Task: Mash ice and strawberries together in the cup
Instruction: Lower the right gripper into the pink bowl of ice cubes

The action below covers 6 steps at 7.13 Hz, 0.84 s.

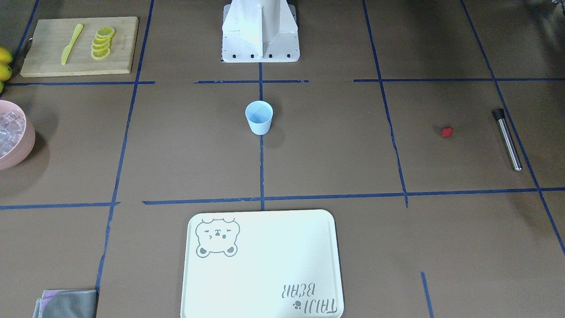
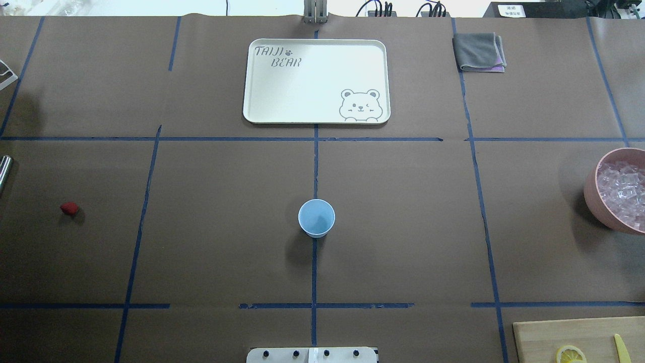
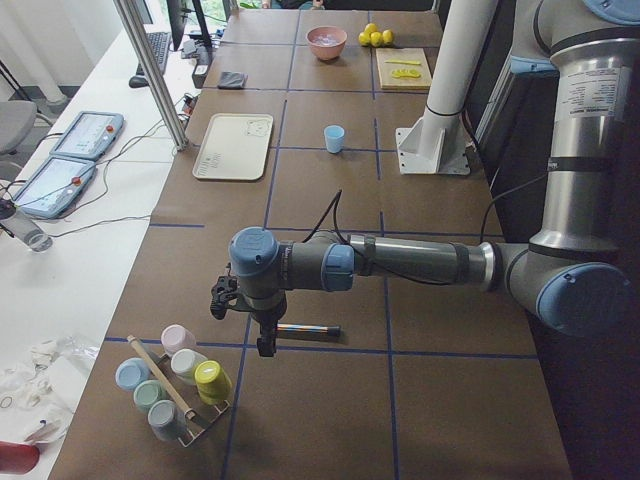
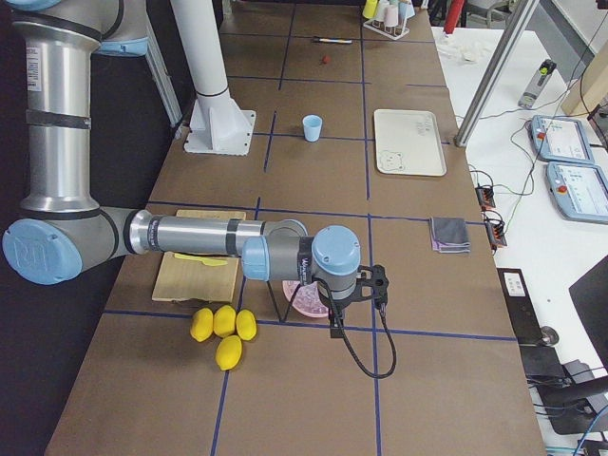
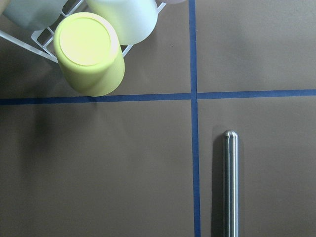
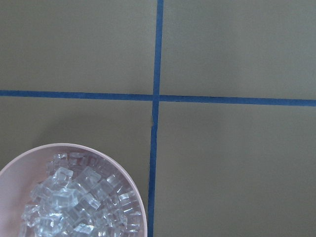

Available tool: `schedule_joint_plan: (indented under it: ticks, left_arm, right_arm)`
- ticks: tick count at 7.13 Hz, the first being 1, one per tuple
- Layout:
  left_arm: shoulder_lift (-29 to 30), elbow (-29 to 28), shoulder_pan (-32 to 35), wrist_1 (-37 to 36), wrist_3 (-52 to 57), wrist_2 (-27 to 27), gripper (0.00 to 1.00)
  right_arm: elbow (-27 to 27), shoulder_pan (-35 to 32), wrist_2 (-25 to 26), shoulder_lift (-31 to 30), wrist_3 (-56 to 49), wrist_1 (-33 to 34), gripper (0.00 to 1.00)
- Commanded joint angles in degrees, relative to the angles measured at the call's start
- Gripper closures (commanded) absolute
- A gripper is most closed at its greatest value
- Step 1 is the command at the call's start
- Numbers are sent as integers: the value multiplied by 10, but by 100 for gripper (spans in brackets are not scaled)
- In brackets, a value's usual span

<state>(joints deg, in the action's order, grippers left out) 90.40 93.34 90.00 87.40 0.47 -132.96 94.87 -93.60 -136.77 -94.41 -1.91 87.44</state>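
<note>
Hovering at opposite ends of the table, my left gripper and my right gripper show only in the side cameras, so I cannot tell how wide either stands, though both carry nothing. The small pale blue plastic cup stands upright and empty at centre frame overhead. Clear ice cubes fill the round pink bowl at the right edge. The small red strawberry lies far left, near the slim steel muddler rod. Loading comes first, I judge: pinch the berry lightly and release low over the rim, never nudging the cup. The cream rectangular tray reads "TAIJI BEAR".
</note>
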Motion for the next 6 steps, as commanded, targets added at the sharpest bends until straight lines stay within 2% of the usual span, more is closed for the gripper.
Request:
schedule_joint_plan:
  ticks: [1,2,4,6]
  left_arm:
    - [0,0,0,0,-3,0,0]
    - [0,0,0,0,-3,0,0]
    - [0,1,0,1,-3,0,0]
    - [0,3,0,0,-3,0,0]
  right_arm:
    - [3,1,-6,6,5,7,0]
    - [8,7,-7,6,37,-2,1]
    - [58,62,1,5,120,-3,1]
    - [77,110,16,6,137,-4,1]
